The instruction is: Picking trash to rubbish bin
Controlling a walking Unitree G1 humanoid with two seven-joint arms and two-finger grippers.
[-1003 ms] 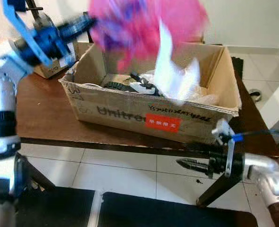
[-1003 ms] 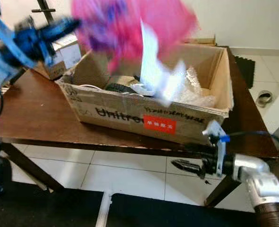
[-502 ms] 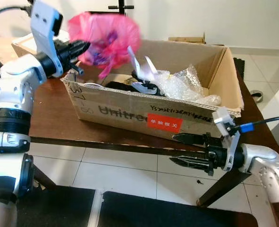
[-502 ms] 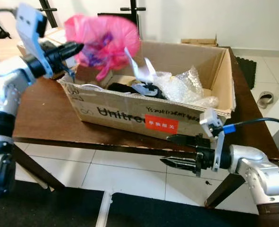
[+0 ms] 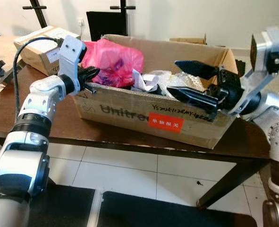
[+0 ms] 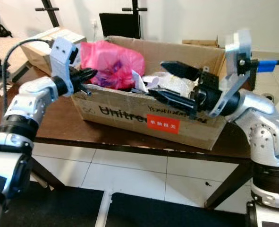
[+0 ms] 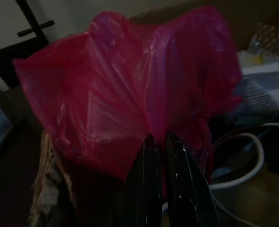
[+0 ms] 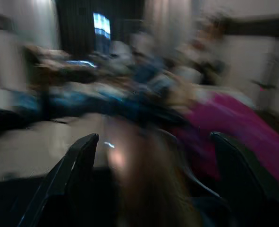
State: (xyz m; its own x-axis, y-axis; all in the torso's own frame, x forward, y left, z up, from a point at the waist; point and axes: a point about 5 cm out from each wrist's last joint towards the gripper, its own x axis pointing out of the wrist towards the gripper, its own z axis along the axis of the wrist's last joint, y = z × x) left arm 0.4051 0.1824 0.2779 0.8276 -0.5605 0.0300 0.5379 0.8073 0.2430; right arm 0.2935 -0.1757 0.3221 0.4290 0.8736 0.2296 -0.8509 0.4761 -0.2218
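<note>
A pink plastic bag lies in the left end of an open cardboard box that serves as the bin on a brown table. My left gripper is at the box's left rim, shut on the bag's gathered edge; in the left wrist view its fingers pinch the pink plastic bag. My right gripper hovers open over the box's front right part, its fingers spread wide above white paper and bubble wrap. The right wrist view is blurred, with the right gripper open.
A smaller cardboard box stands on the table at the back left. A black panel and stand legs are behind the box. White floor tiles lie under the table, and a black mat is nearest me.
The left arm has brought the pink bag down from above into the box's left end. The right arm has risen from below the table edge to over the box, fingers spread wider.
</note>
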